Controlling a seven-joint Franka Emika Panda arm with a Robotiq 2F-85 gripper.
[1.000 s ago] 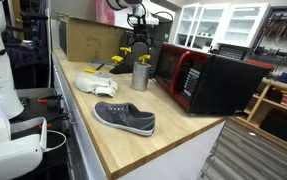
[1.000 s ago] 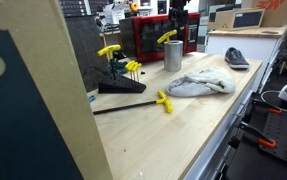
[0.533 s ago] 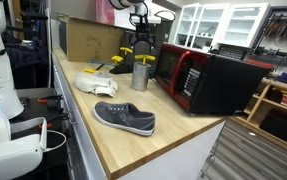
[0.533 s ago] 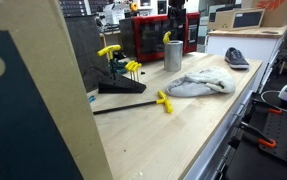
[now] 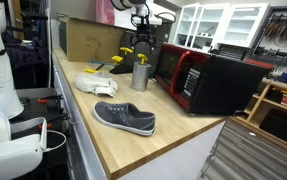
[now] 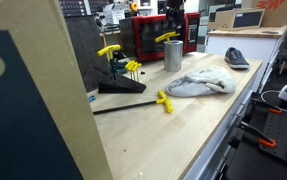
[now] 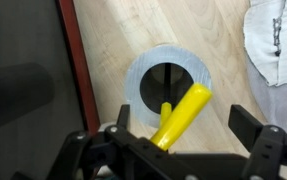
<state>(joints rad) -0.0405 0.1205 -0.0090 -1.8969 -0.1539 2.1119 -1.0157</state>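
While hand (image 7: 173, 150) hides tool (image 7: 180, 118) (tip), cup (image 7: 169, 82)

A grey shoe (image 5: 125, 118) lies near a white cloth (image 5: 96, 82) on the wooden counter (image 5: 173, 135).

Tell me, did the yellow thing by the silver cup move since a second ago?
A little. The yellow-handled tool in the metal cup tipped upright half a second ago, and now leans sideways above its rim again. The gripper stayed open above the tool. The cup, grey shoe, white cloth and microwave stayed put.
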